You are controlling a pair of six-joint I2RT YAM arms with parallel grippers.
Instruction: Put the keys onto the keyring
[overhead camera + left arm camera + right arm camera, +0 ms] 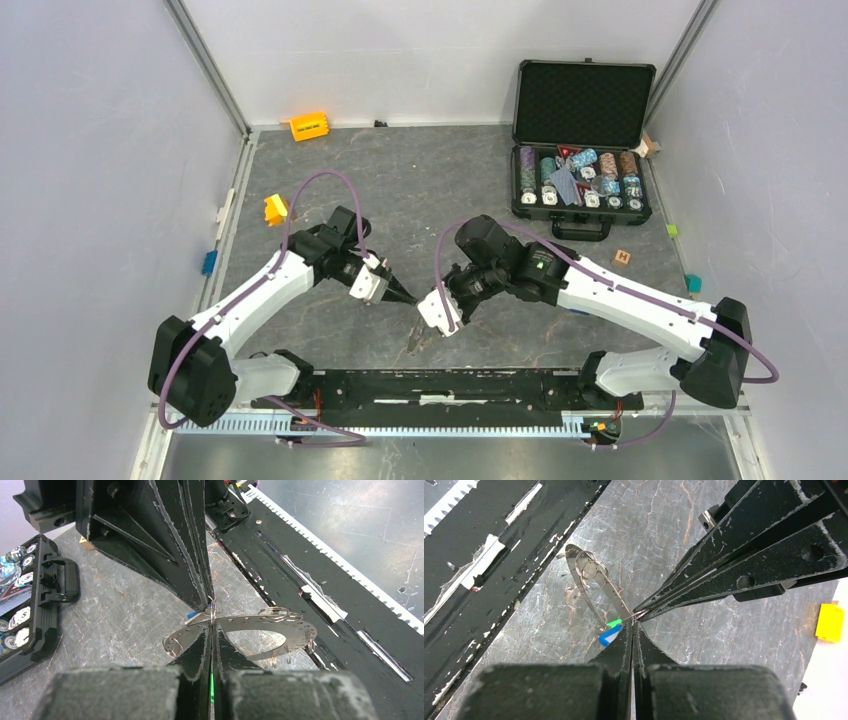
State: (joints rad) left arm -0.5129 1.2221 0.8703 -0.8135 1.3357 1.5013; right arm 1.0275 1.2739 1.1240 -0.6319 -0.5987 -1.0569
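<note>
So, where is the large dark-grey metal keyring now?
In top view, the keyring is mid-table, beyond the black base rail, where left gripper and right gripper tips meet.

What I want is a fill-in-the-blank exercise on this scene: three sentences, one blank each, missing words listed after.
1. The left tool and the right tool both have their jaws ___, with tips meeting at the keyring.
2. Of the keys beside the right tool, one head is green and the other is ___.
3. The chip case at the far right of the table has its lid ___.
Missing words: shut; blue; open.
</note>
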